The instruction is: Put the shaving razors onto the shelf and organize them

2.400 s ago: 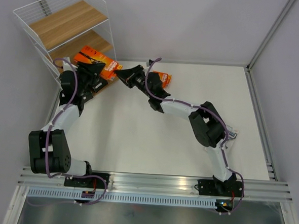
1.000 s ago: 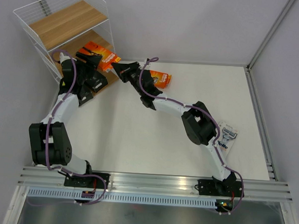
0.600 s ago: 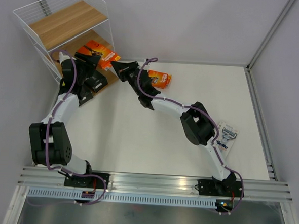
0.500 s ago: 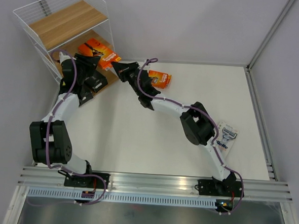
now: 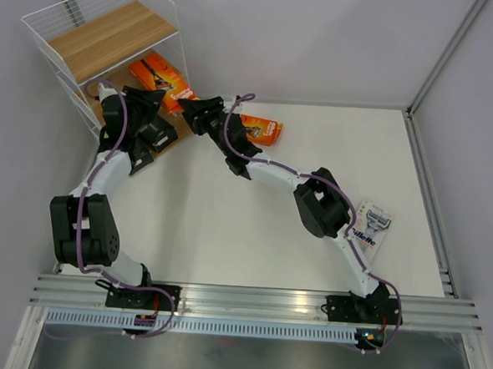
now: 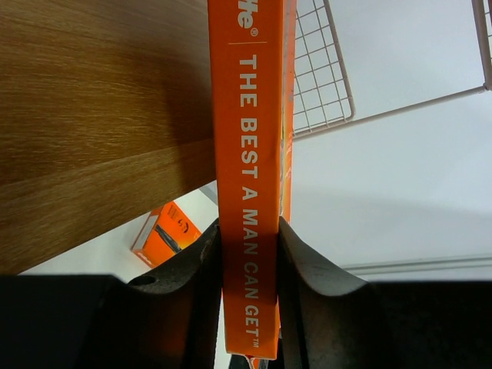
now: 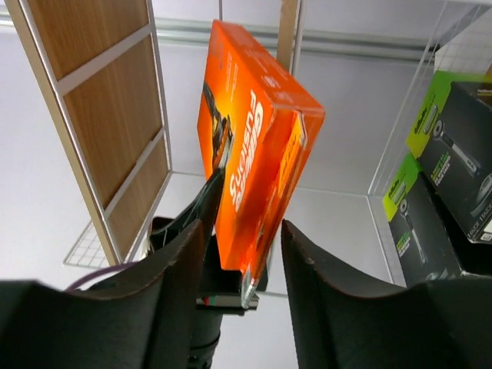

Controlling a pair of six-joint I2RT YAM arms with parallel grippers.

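Note:
My left gripper (image 5: 145, 97) is shut on an orange razor pack (image 5: 161, 74) and holds it roughly flat at the shelf (image 5: 113, 34), above the middle board. In the left wrist view the pack (image 6: 250, 154) is clamped between both fingers (image 6: 200, 277), beside a wooden board (image 6: 92, 115). My right gripper (image 5: 194, 111) is open just right of that pack. In the right wrist view the pack (image 7: 254, 146) sits ahead of the open gripper (image 7: 246, 238), with a gap on the right side. Two black packs with lime-green ends (image 7: 450, 146) lie on a lower tier.
A second orange pack (image 5: 261, 128) lies on the table right of the right gripper; it also shows in the left wrist view (image 6: 161, 234). The white-and-blue Gillette pack (image 5: 368, 225) lies on the table beside the right arm's elbow. White wire shelf walls (image 6: 319, 77) stand close by.
My left gripper has moved the orange pack back toward the shelf's middle tier. The right gripper has followed it to the left, and the Gillette pack has come into fuller view.

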